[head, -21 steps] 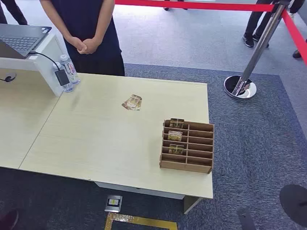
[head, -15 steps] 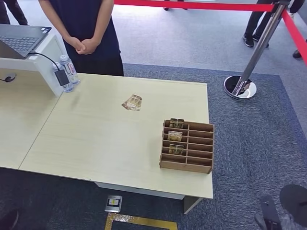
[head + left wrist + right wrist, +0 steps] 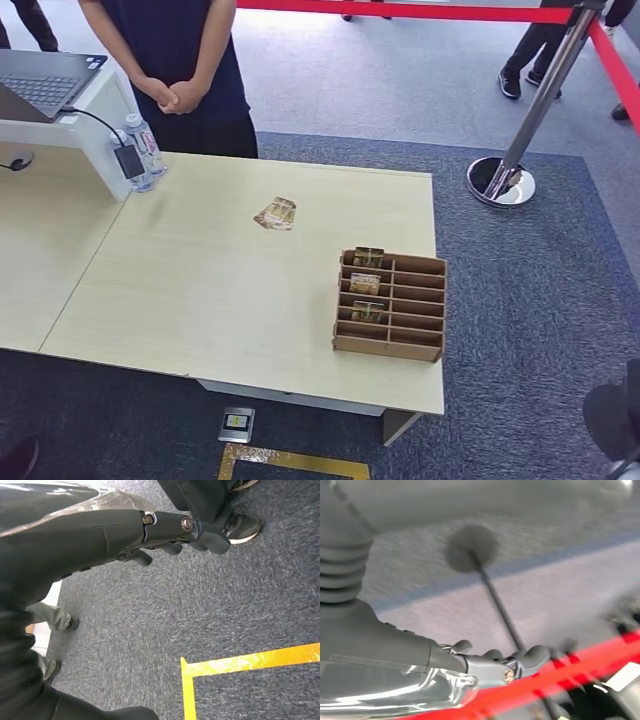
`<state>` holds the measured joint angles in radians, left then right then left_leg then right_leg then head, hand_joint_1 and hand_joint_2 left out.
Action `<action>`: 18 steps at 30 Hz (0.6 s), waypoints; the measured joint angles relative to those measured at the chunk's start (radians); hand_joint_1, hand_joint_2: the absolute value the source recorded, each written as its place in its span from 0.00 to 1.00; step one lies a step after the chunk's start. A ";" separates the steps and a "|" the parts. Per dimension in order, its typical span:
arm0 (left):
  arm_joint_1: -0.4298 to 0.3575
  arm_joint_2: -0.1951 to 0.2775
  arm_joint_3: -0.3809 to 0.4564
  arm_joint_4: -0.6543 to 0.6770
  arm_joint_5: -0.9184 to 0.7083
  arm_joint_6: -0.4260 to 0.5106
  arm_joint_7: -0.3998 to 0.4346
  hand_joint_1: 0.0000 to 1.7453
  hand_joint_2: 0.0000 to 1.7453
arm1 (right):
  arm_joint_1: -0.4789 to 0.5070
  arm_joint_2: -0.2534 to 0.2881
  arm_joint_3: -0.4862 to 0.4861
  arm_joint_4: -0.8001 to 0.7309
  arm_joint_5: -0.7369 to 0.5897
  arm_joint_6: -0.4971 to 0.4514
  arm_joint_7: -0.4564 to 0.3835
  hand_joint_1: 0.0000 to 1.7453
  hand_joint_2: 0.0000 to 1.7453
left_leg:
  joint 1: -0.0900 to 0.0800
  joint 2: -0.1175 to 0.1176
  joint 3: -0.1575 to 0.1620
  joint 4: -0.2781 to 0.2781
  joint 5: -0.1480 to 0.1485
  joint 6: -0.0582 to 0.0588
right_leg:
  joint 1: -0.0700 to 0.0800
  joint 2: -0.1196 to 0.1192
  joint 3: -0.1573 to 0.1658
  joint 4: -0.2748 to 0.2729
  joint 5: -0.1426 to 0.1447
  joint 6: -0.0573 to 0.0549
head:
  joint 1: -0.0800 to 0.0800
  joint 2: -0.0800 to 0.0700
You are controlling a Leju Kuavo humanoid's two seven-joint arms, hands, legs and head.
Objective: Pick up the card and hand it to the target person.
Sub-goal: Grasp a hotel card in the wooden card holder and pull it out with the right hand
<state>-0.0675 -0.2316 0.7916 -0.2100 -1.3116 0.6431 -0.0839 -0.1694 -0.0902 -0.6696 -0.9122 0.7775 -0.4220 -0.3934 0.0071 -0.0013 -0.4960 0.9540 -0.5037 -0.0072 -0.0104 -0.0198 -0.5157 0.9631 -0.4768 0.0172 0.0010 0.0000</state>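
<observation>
Laptop (image 3: 45, 85) sits at the far left on a white stand, with a water bottle (image 3: 143, 145) just beside it. Behind the table (image 3: 189, 290) stands a person (image 3: 185, 70), hands clasped. Mid-table lies the card (image 3: 275, 213), flat and untouched. Further right, a cardboard rack (image 3: 390, 305) holds more cards in its slots. Left hand (image 3: 166, 532) hangs over carpet, fingers stretched out, holding nothing. Right hand (image 3: 501, 662) is likewise extended and empty, though blurred.
</observation>
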 joint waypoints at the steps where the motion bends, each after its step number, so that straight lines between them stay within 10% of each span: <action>1: 0.000 0.000 0.001 0.000 0.002 0.001 0.000 0.00 1.00 | 0.007 0.000 0.029 -0.040 -0.001 -0.006 0.006 0.00 0.00 | 0.000 0.000 0.000 0.000 0.000 0.000 | 0.000 0.000 0.000 0.000 0.000 0.000 | 0.000 0.000; 5: 0.000 0.000 0.009 0.000 0.009 0.003 0.000 0.00 1.00 | 0.027 0.004 0.157 -0.189 0.041 -0.041 0.038 0.00 0.00 | 0.000 0.001 0.000 0.000 0.000 0.000 | 0.000 0.000 0.000 0.000 0.000 0.000 | 0.000 0.000; 9: 0.000 -0.001 0.015 0.001 0.010 0.003 0.000 0.00 1.00 | 0.037 0.017 0.280 -0.308 0.120 -0.072 0.066 0.00 1.00 | 0.000 0.001 -0.001 0.000 0.000 0.000 | 0.000 0.000 0.000 0.001 0.000 0.000 | 0.000 0.000; 18: -0.003 -0.005 0.016 0.002 0.000 0.002 0.000 0.00 1.00 | -0.014 0.064 0.578 -0.443 0.387 -0.071 0.182 0.00 1.00 | 0.000 0.002 -0.001 0.000 0.001 0.000 | 0.001 0.000 -0.001 0.001 0.000 0.000 | 0.000 0.000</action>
<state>-0.0704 -0.2367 0.8076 -0.2083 -1.3119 0.6455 -0.0841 -0.1837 -0.0257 -0.0915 -1.3553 1.1649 -0.4930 -0.2110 0.0075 0.0005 -0.4970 0.9538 -0.5032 -0.0072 -0.0098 -0.0198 -0.5164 0.9643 -0.4768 0.0171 0.0010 0.0000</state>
